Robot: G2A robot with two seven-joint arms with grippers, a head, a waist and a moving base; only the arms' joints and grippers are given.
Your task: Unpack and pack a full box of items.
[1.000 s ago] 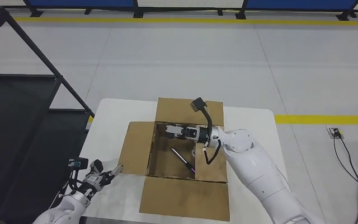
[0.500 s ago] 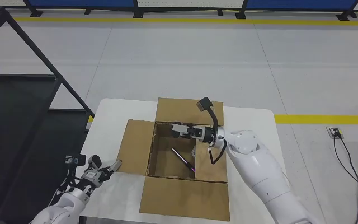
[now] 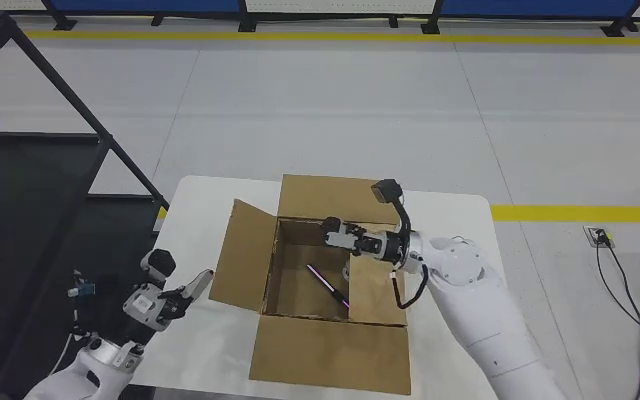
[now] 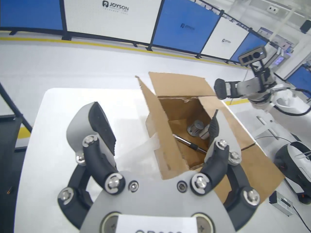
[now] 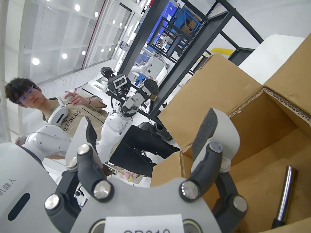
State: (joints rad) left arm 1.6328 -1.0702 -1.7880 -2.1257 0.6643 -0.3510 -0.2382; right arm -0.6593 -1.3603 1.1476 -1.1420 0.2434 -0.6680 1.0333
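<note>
A cardboard box [image 3: 330, 350] is sitting open in the middle of the white worktop [image 3: 212, 205]. Its flaps are spreading toward the far and near edges, and its left flap [image 3: 238, 255] is tilting upward. In the top view the right gripper [image 3: 333, 232] is hovering at the box's open top, close to the far wall. The left gripper [image 3: 196, 287] is hanging over the worktop near its left edge, just beside the raised flap and apart from it. A thin rod [image 3: 328, 284] is lying slantwise on the box floor. The top view is giving this layout, while the wrist views are making the fingers plain. The left wrist view is showing the left gripper [image 4: 155, 115] with its fingers [image 4: 100, 122] spread wide and gripping nothing. The right wrist view is showing the right gripper [image 5: 149, 120] parted in the same way, looking past the box's inner wall [image 5: 267, 122] at the rod [image 5: 284, 195]. The left wrist view is also adding two short metal cylinders [image 4: 198, 128] resting on the floor by the box's right wall, near the rod.
</note>
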